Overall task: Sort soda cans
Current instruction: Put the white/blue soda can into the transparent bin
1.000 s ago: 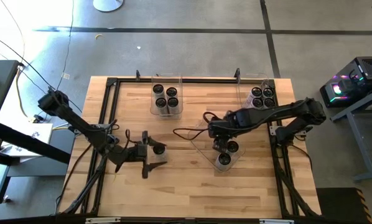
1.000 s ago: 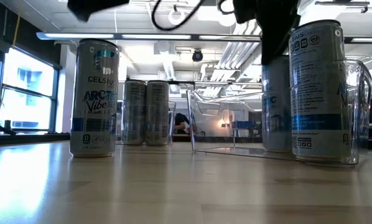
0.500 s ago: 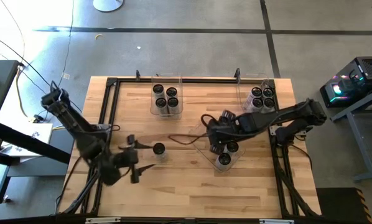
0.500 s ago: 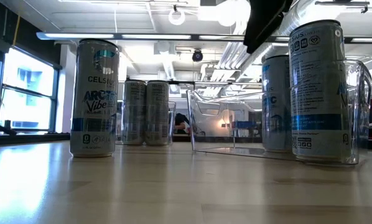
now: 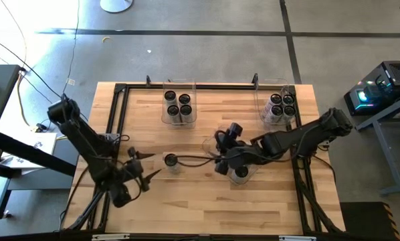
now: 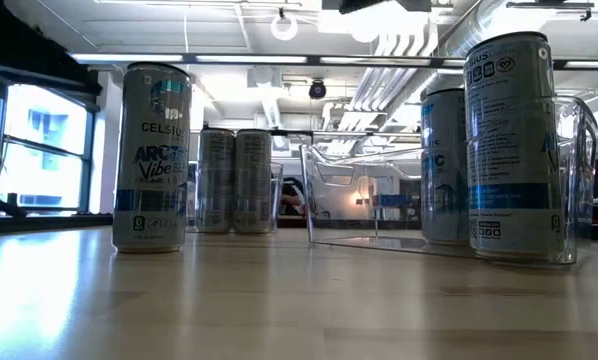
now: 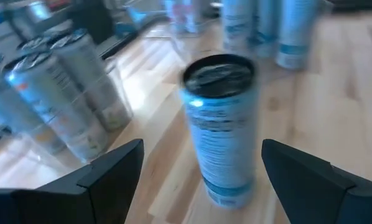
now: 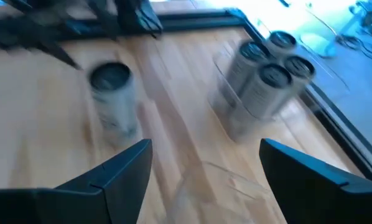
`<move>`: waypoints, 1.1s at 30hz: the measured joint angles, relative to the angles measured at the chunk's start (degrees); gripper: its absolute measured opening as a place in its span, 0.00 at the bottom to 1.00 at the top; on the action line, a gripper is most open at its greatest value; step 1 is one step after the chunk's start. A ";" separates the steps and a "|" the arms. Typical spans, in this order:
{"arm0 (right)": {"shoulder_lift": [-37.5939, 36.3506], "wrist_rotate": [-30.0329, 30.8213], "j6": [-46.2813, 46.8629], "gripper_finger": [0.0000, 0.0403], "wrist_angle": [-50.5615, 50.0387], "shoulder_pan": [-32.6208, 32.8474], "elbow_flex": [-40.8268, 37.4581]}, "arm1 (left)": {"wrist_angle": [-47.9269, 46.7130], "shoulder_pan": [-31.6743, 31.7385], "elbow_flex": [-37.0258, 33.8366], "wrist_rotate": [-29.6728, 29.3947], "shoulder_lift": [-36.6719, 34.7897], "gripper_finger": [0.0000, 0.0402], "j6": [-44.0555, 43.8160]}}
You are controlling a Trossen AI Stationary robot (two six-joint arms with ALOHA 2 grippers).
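One soda can (image 5: 170,161) stands alone on its base on the wooden table, left of centre; it also shows in the low view (image 6: 152,158). My left gripper (image 5: 145,166) is open just left of it, its fingers pointing at the can (image 7: 222,127) without touching. My right gripper (image 5: 217,155) is open above the table right of that can (image 8: 114,102), next to a clear bin (image 6: 359,200) holding two cans (image 6: 509,150).
A clear bin with several cans (image 5: 178,106) stands at the table's far edge in the middle, another (image 5: 280,104) at the far right corner. A black frame (image 5: 120,87) runs round the table. Bare wood lies along the near edge.
My left gripper has drawn back from the lone can toward the table's near left and sunk, staying open; the can stands where it was. My right gripper has risen from over the two-can bin, tipped up from pointing down, and swung toward the table's left.
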 joint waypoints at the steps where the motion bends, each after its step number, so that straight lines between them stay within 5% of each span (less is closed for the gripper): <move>1: 0.00 0.13 -0.46 0.72 1.56 0.44 0.00 | 1.72 0.78 -1.24 -0.73 0.24 0.80 -1.28; 5: 0.00 0.15 -1.52 0.72 6.40 2.17 0.00 | 12.64 3.27 -5.85 -1.12 1.09 0.80 0.42; 10: 0.29 -0.01 -2.84 0.72 11.32 3.51 0.00 | 34.41 5.17 -12.38 1.12 1.64 0.80 13.41; 17: 7.64 -10.97 -6.66 0.72 22.49 0.95 0.00 | 58.19 10.18 -18.89 7.95 1.62 0.80 30.29; 27: 20.68 -13.51 -11.38 0.72 32.71 -6.00 2.52 | 66.60 17.47 -19.93 20.19 1.90 0.80 41.63; 33: 22.81 -24.96 -10.29 0.72 36.40 -9.00 2.54 | 66.96 19.67 -19.93 23.78 2.08 0.78 43.97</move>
